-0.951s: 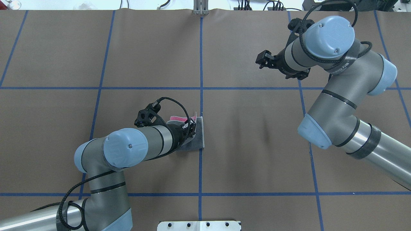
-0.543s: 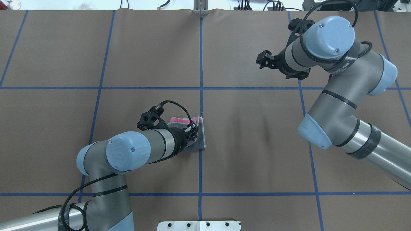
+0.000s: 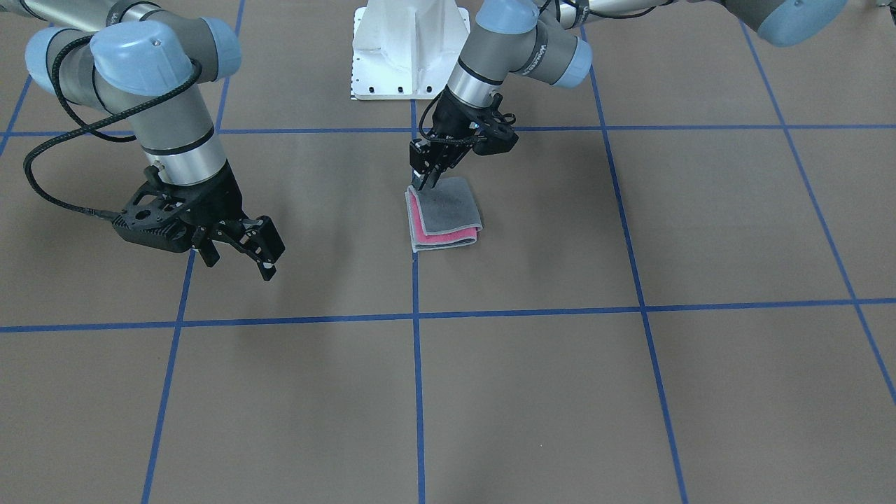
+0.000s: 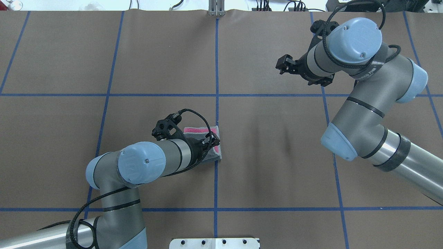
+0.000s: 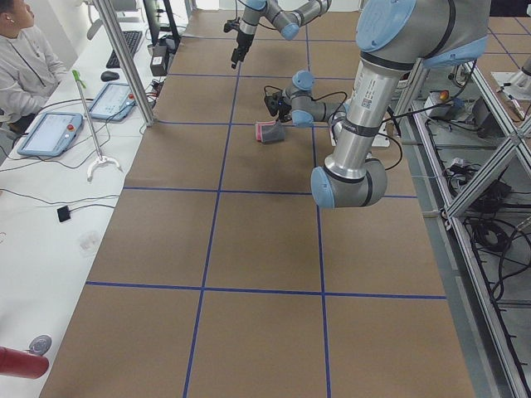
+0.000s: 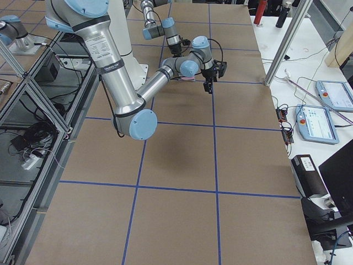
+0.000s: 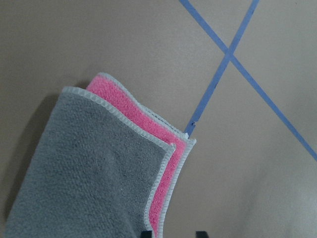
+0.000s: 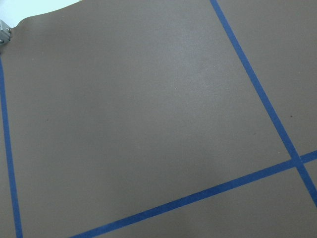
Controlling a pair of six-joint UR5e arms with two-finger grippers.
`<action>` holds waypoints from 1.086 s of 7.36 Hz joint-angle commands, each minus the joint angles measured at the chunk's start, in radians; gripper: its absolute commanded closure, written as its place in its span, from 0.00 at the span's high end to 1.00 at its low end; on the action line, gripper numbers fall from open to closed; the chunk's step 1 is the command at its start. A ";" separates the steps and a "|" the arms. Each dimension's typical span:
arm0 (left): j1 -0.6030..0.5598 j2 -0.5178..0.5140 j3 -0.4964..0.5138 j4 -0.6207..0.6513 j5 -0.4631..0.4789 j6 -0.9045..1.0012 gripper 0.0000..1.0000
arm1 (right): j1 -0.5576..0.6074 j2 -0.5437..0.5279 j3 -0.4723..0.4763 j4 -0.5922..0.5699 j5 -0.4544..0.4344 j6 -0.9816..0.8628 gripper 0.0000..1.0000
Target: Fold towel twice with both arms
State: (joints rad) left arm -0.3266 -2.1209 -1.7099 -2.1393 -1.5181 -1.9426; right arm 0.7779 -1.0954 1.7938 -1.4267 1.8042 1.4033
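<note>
Overhead view, lower left: the robot's left arm (image 4: 138, 166) reaches toward frame ctr, its left gripper (image 4: 215, 141) low over the towel (image 4: 193, 130). The towel lies just left of ctr on the brown table cover (image 4: 155, 52), its right edge along the vertical blue tape line (image 4: 216, 69). It sits as a small stacked packet, grey face up w/ pink margins showing along two sides. Judging by the layers, both folds are prob. made.

In the left wrist view, the two fingertips (image 7: 200, 235) at the bottom edge stand apart w/ bare table between them, and the corner of the towel (image 7: 94, 163) is beside one. The grip looks let go, not pinching cloth. The low pose fits setting a top flap down at that corner. The next call is prob. a straight lift, so the flap isn't dragged askew.

Upper right: the right arm (image 4: 353, 38) is parked well apart from the cloth. The right gripper (image 4: 279, 65) is spread wide and holds nothing. It seems to be out of the way because so small a packet leaves room for one gripper only.
</note>
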 commanded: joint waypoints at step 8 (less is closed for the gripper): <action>-0.482 0.390 -0.287 0.372 -0.443 1.127 1.00 | 0.499 -0.390 -0.010 0.003 0.332 -0.970 1.00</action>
State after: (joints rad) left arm -0.6742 -1.8249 -1.9817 -1.7847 -1.8664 -1.0597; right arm 1.1422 -1.3880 1.7870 -1.4249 2.0547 0.6677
